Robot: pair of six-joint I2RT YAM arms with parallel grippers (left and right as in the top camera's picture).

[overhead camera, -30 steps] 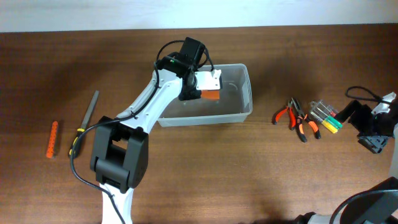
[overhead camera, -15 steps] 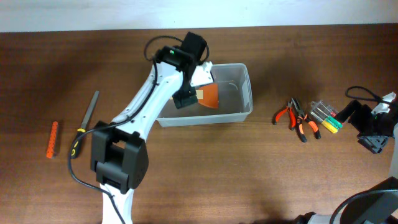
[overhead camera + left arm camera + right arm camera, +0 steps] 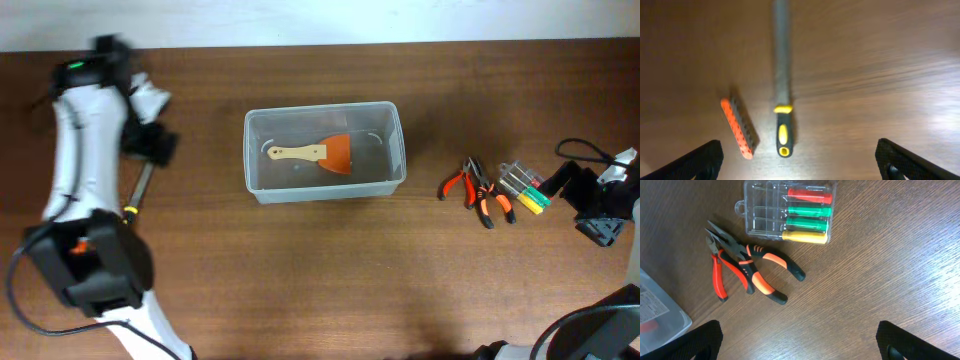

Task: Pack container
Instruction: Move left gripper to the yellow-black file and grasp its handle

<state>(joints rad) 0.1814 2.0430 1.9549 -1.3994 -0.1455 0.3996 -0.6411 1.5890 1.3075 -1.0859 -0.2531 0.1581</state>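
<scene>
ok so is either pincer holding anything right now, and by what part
Nothing is held. The left pincer is open above the file and orange strip; the right pincer is open near the pliers.

Two arms apart, jaws empty.
The left gripper [image 3: 152,125], blurred, points down at far left, jaws wide; the right gripper [image 3: 597,210] sits at the right edge, jaws wide.

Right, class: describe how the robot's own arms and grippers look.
Left arm: white rounded links, blocky black joints, a green light near the wrist, a black cable. Right arm, mostly out of frame: black parts, a white piece, a looping black cable. Left gripper and right gripper both have black, wedge-shaped fingers.
</scene>
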